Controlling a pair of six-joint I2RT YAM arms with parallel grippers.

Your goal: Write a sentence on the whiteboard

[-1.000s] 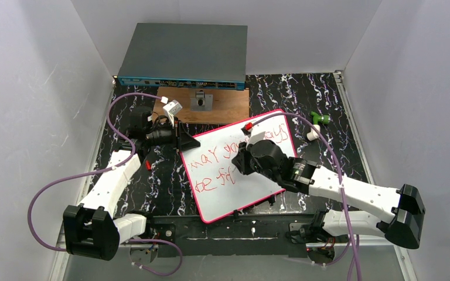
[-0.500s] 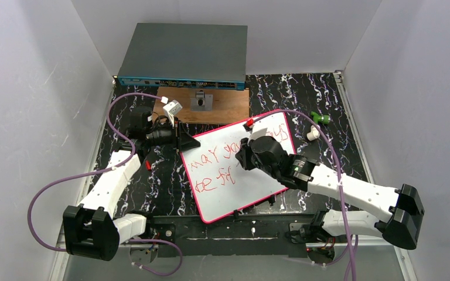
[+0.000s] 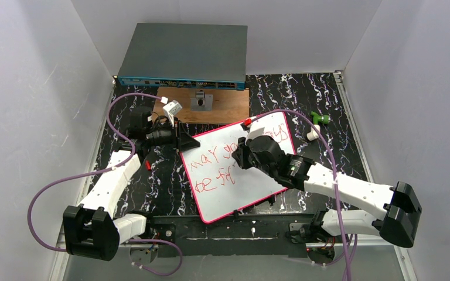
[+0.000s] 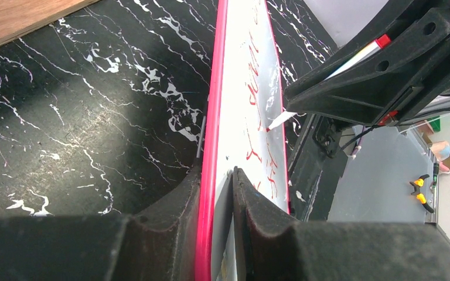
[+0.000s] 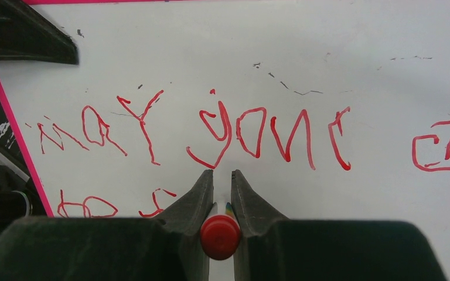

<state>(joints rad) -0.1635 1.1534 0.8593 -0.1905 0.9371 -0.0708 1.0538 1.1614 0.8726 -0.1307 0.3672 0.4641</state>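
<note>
Your right gripper [image 5: 221, 175] is edging forward, jaws clamping the marker [image 5: 220, 236] over the sentence [image 5: 211, 126]. Your left gripper [image 4: 217, 172] is pinching the whiteboard [image 3: 240, 196] rim. Writing is continuing, needing steady tip contact.

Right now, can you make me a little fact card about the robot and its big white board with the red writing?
board: flat white whiteboard with a pink-red rim, on the black marbled table
writing: red scrawled sentence, two lines
left gripper: shut on the whiteboard's edge
right gripper: shut on a red-ended marker, pointing at the whiteboard; tip hidden
behind: brown wooden board, grey box
</note>
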